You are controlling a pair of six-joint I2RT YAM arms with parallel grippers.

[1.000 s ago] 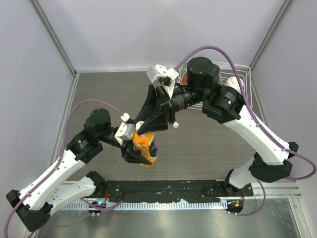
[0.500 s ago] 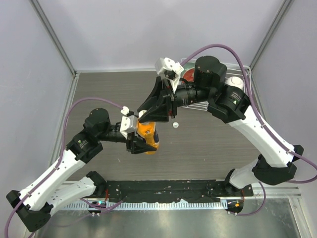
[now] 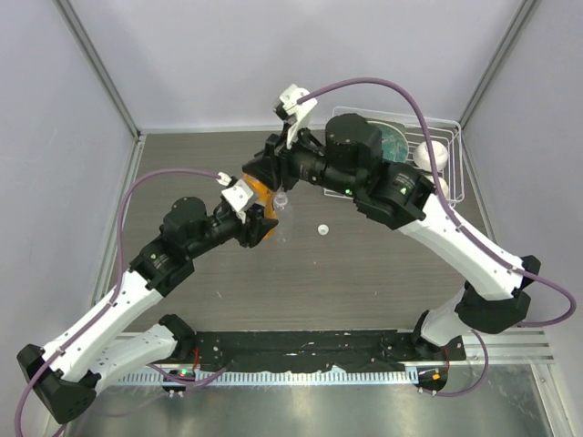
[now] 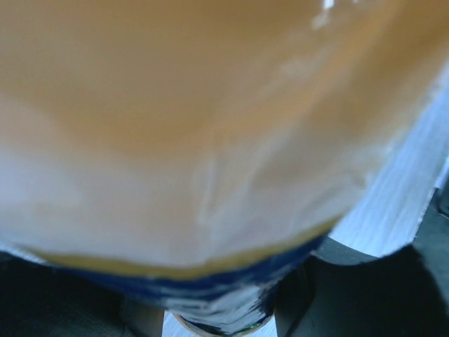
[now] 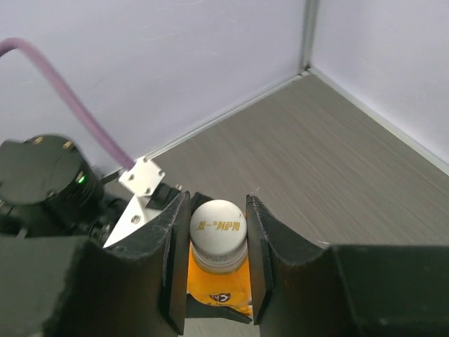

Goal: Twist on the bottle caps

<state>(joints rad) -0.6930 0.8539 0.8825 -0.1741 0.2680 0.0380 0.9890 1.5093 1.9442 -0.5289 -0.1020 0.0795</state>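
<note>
A: Where is the orange bottle (image 5: 217, 284) sitting?

B: The left gripper (image 3: 259, 228) is gripping it by the body, jaws clamped on it. The left wrist camera is showing mostly a blur of orange label, with its dark fingers showing at the bottom.

A: And the cream cap (image 5: 217, 225)?

B: It is sitting on the bottle's neck. The right gripper (image 5: 216, 210) is reaching over it, and its two fingers (image 5: 175, 260) are pressing against the cap's sides, jaws narrow and holding the cap.

A: Is anything getting in the way?

B: From above, the right arm's wrist is covering most of the bottle, so only a strip of orange is showing. The clear bottle (image 3: 280, 202) is standing just beside the orange bottle, on its right, partly hidden by the two grippers.

A: What else is lying around?

B: The white cap (image 3: 322, 229) is lying on the table (image 3: 364, 273), near the orange bottle, to its right. Well apart, further right and back, a wire rack (image 3: 453, 173) is holding a teal plate (image 3: 398, 144) and a white ball (image 3: 430, 153), with the right arm crossing part of them.
</note>
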